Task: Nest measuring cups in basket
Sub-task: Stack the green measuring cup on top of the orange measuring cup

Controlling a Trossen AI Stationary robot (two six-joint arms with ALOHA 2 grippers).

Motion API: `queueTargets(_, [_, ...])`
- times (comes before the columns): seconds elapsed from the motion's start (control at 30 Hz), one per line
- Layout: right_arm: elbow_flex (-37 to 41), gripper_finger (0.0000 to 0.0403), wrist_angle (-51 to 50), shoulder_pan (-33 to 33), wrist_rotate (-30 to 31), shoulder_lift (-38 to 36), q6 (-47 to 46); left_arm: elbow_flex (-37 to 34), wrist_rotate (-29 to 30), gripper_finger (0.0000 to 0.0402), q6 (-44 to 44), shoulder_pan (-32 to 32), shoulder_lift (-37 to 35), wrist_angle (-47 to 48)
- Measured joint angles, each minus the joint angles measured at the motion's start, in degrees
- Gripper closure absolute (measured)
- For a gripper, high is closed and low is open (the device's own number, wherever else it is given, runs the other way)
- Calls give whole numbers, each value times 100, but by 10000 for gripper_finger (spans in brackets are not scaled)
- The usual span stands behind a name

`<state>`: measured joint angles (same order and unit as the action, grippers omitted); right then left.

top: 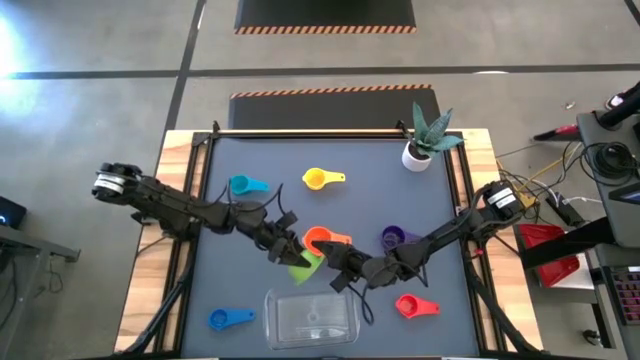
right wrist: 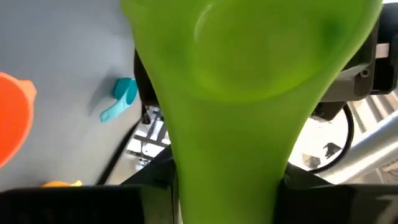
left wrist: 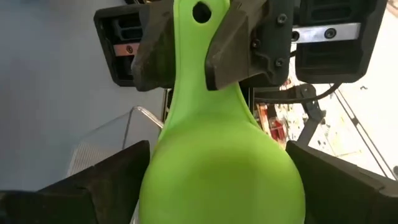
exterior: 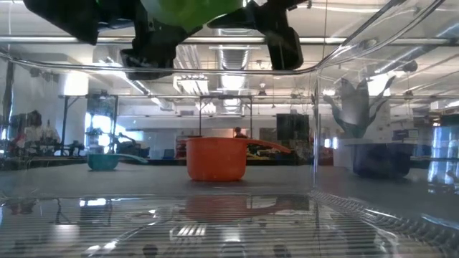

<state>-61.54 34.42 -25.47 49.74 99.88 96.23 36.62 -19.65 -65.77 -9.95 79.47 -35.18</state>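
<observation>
While both grippers met at the green cup above the table's middle, just behind the basket, the right gripper pinched the handle; the left gripper sat at the bowl (grip state: cannot tell). Risk, as judged: a mistimed handover release could drop the cup short of the basket. Cup appeared glossy, smooth lime plastic, hole in handle.

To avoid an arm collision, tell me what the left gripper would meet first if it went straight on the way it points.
Straight ahead of the left gripper, just past the green plastic measuring cup, is the right gripper, clamped on that cup's handle; it is likely met first.
</observation>
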Motion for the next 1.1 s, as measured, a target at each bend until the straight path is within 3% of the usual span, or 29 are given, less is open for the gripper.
queueTargets(0.3, [1,297,-635,26,321,0,-1259,-2,-298,53,735,442,-424,776])
queueTargets(0.63, [4,389,-2127,394,435,-74,-2864,11,-259,51,1684,1072,-965,1265])
queueTargets(0.87, [4,395,-2676,691,433,-98,-3449,7,-257,51,2182,1398,-1026,2038])
queueTargets(1.1, [2,395,-3354,1018,432,-464,-4201,4,-212,57,2067,1682,-1026,2120])
